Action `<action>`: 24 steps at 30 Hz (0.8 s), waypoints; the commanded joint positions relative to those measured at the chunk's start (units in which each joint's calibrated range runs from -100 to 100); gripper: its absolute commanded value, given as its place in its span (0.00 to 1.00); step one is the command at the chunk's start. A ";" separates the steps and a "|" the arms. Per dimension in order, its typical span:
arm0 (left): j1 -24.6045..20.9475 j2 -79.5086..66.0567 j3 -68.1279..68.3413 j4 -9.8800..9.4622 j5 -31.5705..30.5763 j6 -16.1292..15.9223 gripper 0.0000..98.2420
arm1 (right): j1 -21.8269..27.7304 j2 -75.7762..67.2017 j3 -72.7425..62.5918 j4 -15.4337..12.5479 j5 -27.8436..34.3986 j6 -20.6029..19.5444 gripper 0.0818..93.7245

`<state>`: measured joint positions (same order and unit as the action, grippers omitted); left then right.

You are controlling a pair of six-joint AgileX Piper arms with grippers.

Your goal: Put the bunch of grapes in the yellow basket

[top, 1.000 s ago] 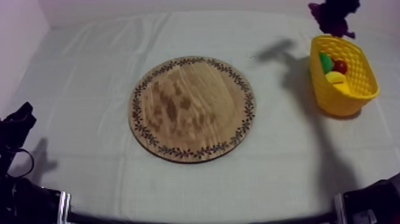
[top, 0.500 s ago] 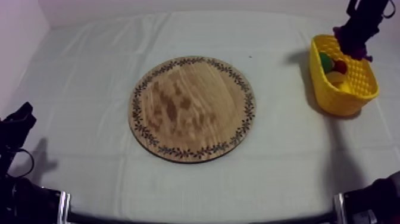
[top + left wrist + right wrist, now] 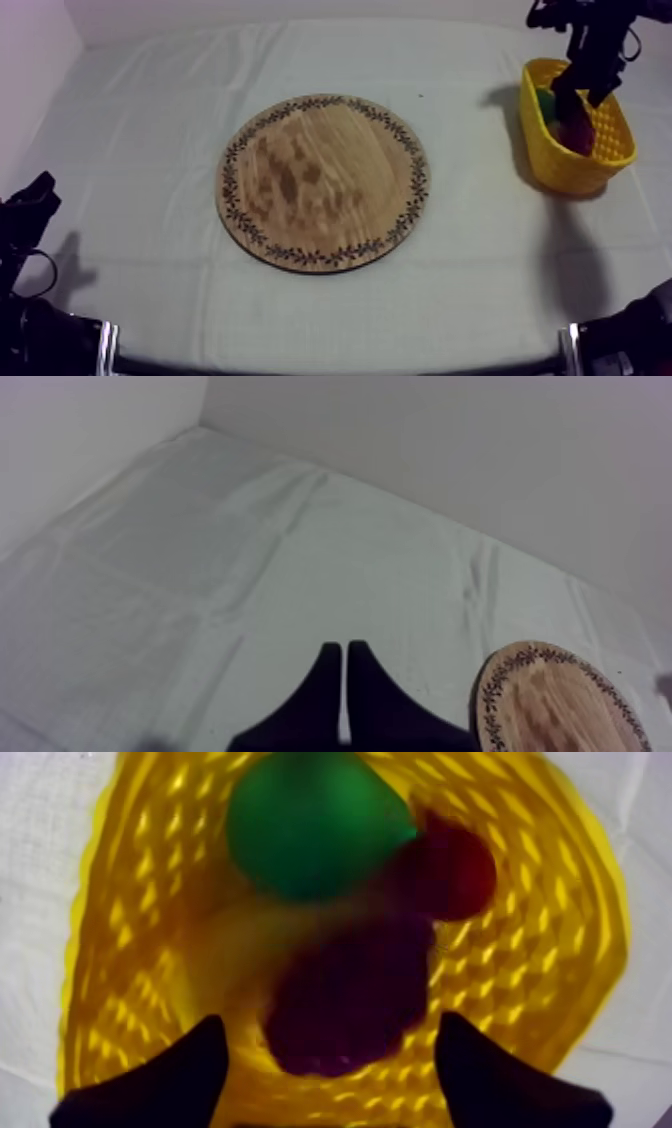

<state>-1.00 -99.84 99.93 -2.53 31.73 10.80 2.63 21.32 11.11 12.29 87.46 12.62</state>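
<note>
Our right gripper (image 3: 582,95) hangs over the yellow basket (image 3: 575,175), its two black fingers (image 3: 160,1077) spread wide apart and clamped on nothing. Just beneath the gap between them the bunch of grapes (image 3: 345,997) lies inside the basket, with a green pear (image 3: 310,822) and a small red fruit (image 3: 455,867) just beyond it. Our left gripper (image 3: 343,666) sits low over the cloth (image 3: 200,576), fingers pressed together on nothing, the wooden board (image 3: 555,701) near its right side.
</note>
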 commanded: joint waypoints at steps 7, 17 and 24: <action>0.02 0.02 -0.04 0.01 -0.05 0.02 0.00 | -0.50 -2.91 -0.60 -0.23 0.93 -0.23 0.67; 0.02 0.02 -0.04 0.01 -0.05 0.02 0.00 | -1.05 -18.30 2.78 -1.26 0.40 0.99 0.47; 0.02 0.02 -0.04 0.01 -0.05 0.02 0.00 | -3.30 -34.43 17.61 -0.67 -10.38 -2.20 0.31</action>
<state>-1.00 -99.84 99.93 -2.53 31.64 10.80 -0.20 -6.32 22.78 11.60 80.33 11.45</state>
